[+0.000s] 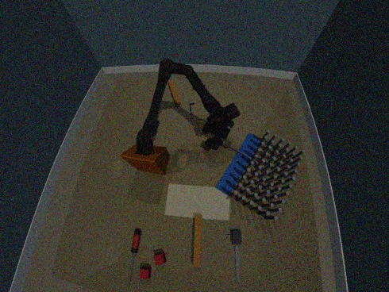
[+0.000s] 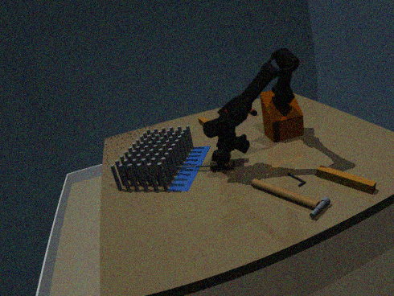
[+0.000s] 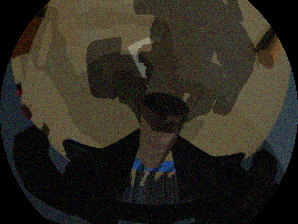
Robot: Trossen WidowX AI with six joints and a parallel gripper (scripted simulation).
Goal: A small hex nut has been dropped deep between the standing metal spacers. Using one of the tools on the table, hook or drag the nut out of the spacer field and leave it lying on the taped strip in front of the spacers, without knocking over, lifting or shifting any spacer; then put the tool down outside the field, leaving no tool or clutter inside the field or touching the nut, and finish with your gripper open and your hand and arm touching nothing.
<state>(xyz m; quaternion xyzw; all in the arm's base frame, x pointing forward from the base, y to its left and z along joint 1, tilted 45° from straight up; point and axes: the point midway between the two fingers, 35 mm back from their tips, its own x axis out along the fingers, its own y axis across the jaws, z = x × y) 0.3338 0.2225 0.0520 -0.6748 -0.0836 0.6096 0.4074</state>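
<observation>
My gripper (image 1: 213, 144) (image 2: 221, 164) is low over the table in front of the spacer field, shut on a tool whose brownish handle (image 3: 157, 145) shows between the fingers in the wrist view. The tool's thin rod (image 1: 235, 149) (image 2: 201, 166) points across the blue taped strip (image 1: 224, 186) (image 2: 181, 187) (image 3: 167, 165) to the spacers. Its far end is hidden among them. The metal spacers (image 1: 263, 180) (image 2: 149, 154) stand upright in a dense block. I cannot make out the hex nut in any view.
A white sheet (image 1: 182, 202) lies near the strip's near corner. Orange bars (image 1: 197, 243) (image 2: 346, 179), a hammer (image 2: 285, 194), a hex key (image 2: 300, 179), a screwdriver (image 1: 136, 240), a grey-headed tool (image 1: 236, 236) and red cubes (image 1: 159, 258) lie outside the field.
</observation>
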